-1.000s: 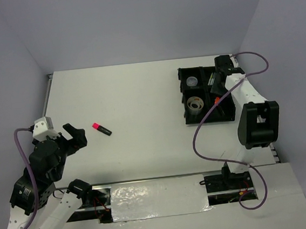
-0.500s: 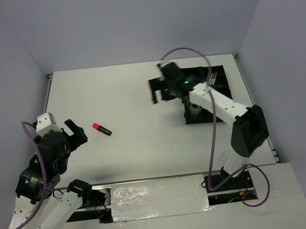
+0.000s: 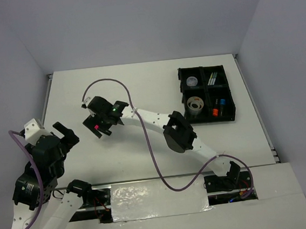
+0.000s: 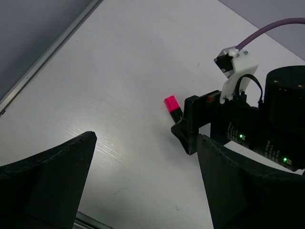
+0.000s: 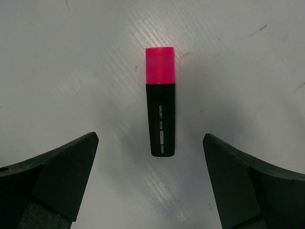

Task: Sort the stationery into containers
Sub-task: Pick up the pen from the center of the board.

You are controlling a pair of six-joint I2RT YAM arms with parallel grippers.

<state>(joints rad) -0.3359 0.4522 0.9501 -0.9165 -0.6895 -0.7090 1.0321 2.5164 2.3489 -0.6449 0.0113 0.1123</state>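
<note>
A short black marker with a pink end (image 5: 161, 119) lies flat on the white table, at left centre in the top view (image 3: 96, 128). My right gripper (image 5: 152, 176) is open and hovers just above it, its jaws spread on either side of the black end without touching. In the top view the right gripper (image 3: 100, 125) covers most of the marker. My left gripper (image 3: 65, 135) is open and empty, to the left of the marker. The left wrist view shows the pink end (image 4: 170, 102) and the right gripper (image 4: 198, 129) over it.
The black four-compartment tray (image 3: 210, 121) stands at the back right. It holds a clear pot (image 3: 192, 81), a tape ring (image 3: 195, 104), pale sticks (image 3: 213, 78), and orange (image 3: 215, 111) and blue (image 3: 222, 103) markers. A purple cable (image 3: 145, 142) trails along the right arm.
My right arm swung from the tray across the table to the left and now hangs over the pink marker. My left gripper drew back slightly leftward. The marker has not moved.
</note>
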